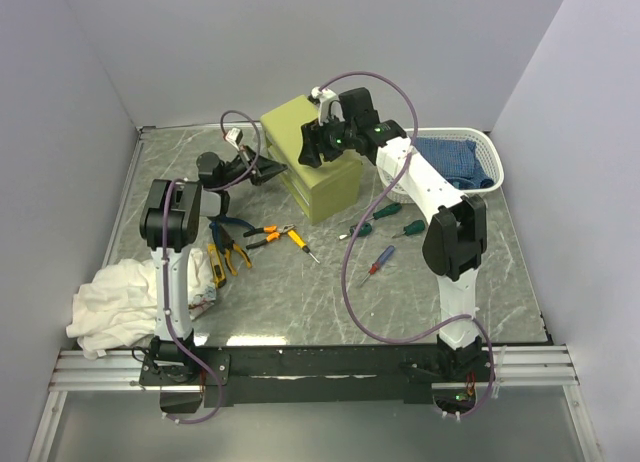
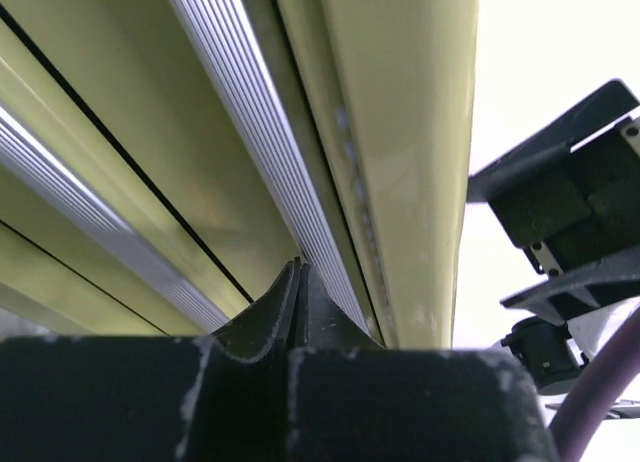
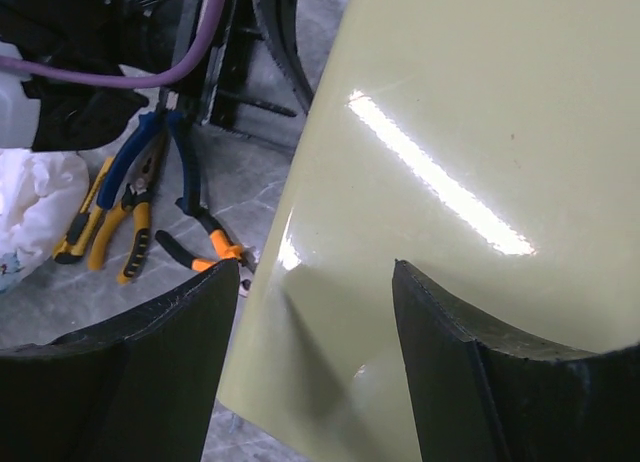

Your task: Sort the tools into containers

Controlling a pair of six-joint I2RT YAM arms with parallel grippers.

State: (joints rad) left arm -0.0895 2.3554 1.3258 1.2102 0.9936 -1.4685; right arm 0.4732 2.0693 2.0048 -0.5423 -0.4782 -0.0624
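Note:
The olive cabinet stands at the back centre, and its drawers look pushed in. My left gripper is shut, with nothing between its fingers. Its tips rest by a ribbed silver handle strip on the cabinet front. My right gripper hangs open over the cabinet top. On the table lie blue-handled pliers, orange-handled pliers, yellow pliers, a yellow utility knife, an orange screwdriver, three green screwdrivers and a red-blue screwdriver.
A white basket holding a blue cloth sits at the back right, behind the right arm. A crumpled white cloth lies at the near left beside the left arm's base. Walls close in the table on three sides.

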